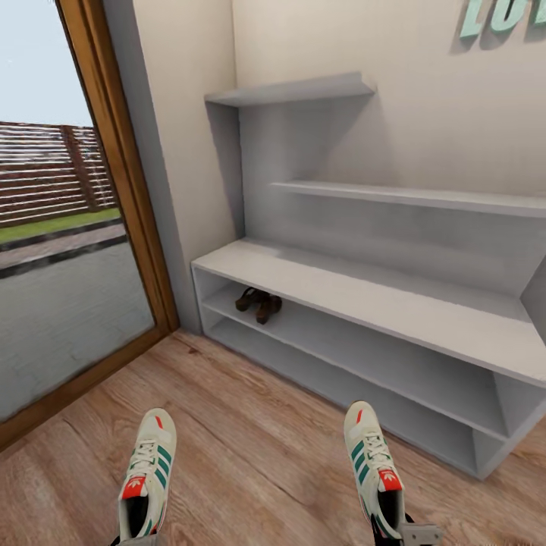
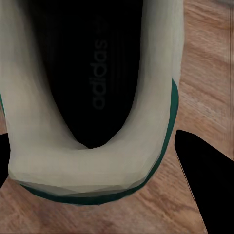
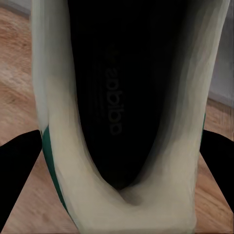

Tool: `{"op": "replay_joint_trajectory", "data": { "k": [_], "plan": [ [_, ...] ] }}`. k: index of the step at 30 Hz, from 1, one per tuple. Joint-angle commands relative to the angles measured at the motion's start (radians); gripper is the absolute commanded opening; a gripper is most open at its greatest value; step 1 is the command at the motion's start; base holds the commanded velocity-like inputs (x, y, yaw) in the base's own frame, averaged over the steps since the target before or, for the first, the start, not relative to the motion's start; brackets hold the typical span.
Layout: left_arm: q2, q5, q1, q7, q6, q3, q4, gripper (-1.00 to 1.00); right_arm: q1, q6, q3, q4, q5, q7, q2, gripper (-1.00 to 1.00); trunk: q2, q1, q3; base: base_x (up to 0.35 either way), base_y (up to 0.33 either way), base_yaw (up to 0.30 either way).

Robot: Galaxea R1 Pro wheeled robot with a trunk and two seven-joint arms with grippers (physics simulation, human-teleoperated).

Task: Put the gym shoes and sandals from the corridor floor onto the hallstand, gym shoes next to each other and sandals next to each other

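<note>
two gym shoes (image 1: 147, 474) (image 1: 373, 464), two sandals (image 1: 258, 302)

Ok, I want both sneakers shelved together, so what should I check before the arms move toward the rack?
1. Left sneaker held by the left gripper: ok, heel sits between the fingers.
2. Right sneaker held by the right gripper: ok.
3. Bench top free for two shoes: ok.
4. Sandals together on the rack: ok, on the upper low shelf.
5. Grip tightness: cannot tell.
6. Sneakers off the floor: ok.
</note>
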Motion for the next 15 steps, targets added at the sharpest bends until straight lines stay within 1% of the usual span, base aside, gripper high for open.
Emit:
{"op": "replay_joint_trajectory", "data": {
  "k": [1, 15],
  "plan": [
    [0.0, -0.003, 0.0, -0.002, -0.003, 0.004, 0.0, -1.0, -0.001, -0.003, -0.007, 0.001, 0.01, 0.0, 0.001, -1.0, 0.0, 0.0, -0.001, 0.0, 0.0, -0.195],
    [0.0, -0.003, 0.0, -0.002, -0.003, 0.004, 0.002, -1.0, -0.001, -0.003, -0.007, 0.001, 0.01, 0.0, 0.001, -1.0, 0.0, 0.0, -0.001, 0.0, 0.0, -0.195]
  ]
}}
